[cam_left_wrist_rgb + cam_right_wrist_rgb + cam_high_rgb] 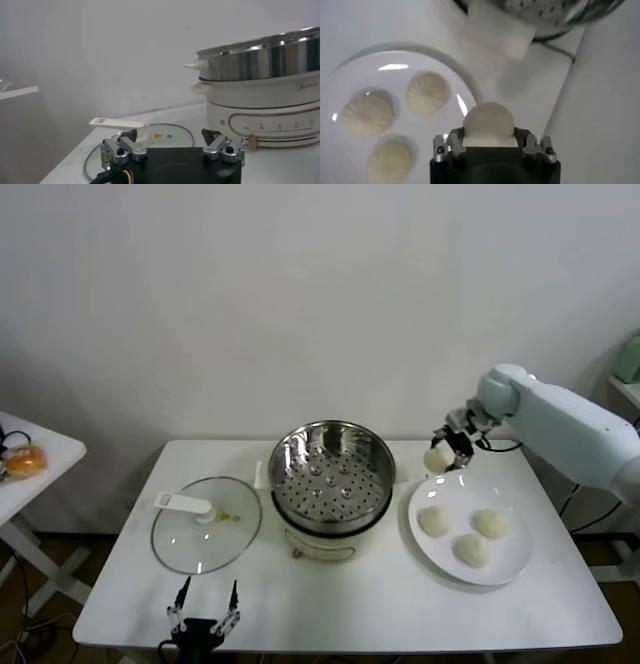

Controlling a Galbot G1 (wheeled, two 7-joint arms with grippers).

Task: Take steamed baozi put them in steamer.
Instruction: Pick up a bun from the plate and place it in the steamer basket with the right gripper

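My workspace is brightly and evenly lit from overhead, so shadows stay soft and short. Glare streaks the steamer [331, 472] to the left of my right gripper [489, 142], and bright highlights sit on the plate [350, 75] rim below it. From my right wrist, the bun between my fingers [488, 122] is fairly sharp; the steamer beyond it blurs. My left wrist view looks hazy, with the wall washed pale.

place: lab mock-kitchen | signs: bare white wall [300, 284], white table [350, 604]
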